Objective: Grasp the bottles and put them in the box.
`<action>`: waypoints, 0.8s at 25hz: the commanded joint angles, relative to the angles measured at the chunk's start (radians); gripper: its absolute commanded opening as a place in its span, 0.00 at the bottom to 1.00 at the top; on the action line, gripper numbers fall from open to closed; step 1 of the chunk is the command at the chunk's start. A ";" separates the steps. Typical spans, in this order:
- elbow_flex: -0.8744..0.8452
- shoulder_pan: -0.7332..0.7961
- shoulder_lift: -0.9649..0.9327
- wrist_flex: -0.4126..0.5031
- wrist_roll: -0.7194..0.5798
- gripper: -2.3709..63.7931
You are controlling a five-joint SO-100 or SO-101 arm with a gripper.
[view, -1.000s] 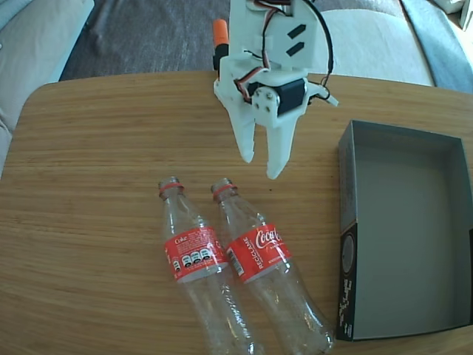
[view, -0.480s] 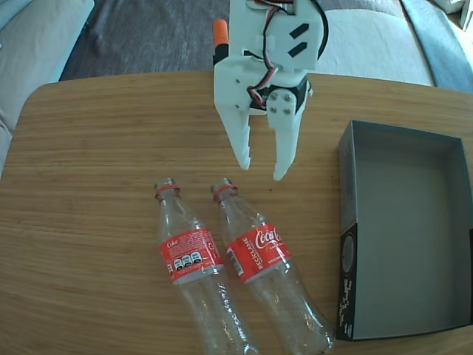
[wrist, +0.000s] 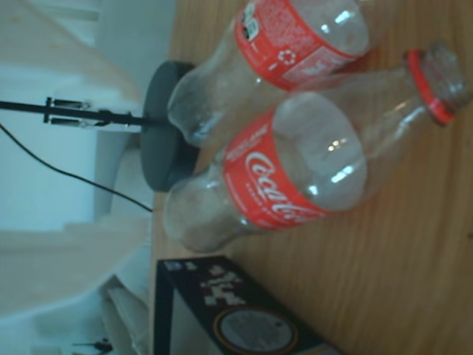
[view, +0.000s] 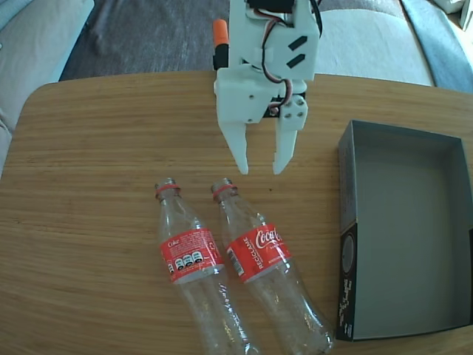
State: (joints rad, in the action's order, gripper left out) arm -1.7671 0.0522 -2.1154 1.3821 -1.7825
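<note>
- Pincer [view: 260,170]: white, pointing down at the wooden table [view: 89,185] in the fixed view, its two fingers spread apart with nothing between them.
- Bottles: both lie side by side just below the fingertips, necks toward the pincer; the right bottle [view: 267,265] [wrist: 295,174] nearest, the left bottle [view: 194,262] [wrist: 281,52] beside it.
- Box [view: 353,251] [wrist: 229,310]: lying open to the pincer's right, apart from the bottles.

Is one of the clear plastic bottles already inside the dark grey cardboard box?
No, both bottles lie on the wooden table, left of the box in the fixed view.
</note>
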 commanded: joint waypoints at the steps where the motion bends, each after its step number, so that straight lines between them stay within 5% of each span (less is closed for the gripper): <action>1: -0.002 0.005 0.000 -0.005 -0.077 0.25; 11: -0.135 -0.017 0.002 -0.008 -0.118 0.26; 20: -0.123 -0.091 0.100 -0.114 -0.169 0.26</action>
State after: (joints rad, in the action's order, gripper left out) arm -1.9466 -0.0261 -2.0325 1.2747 -1.9098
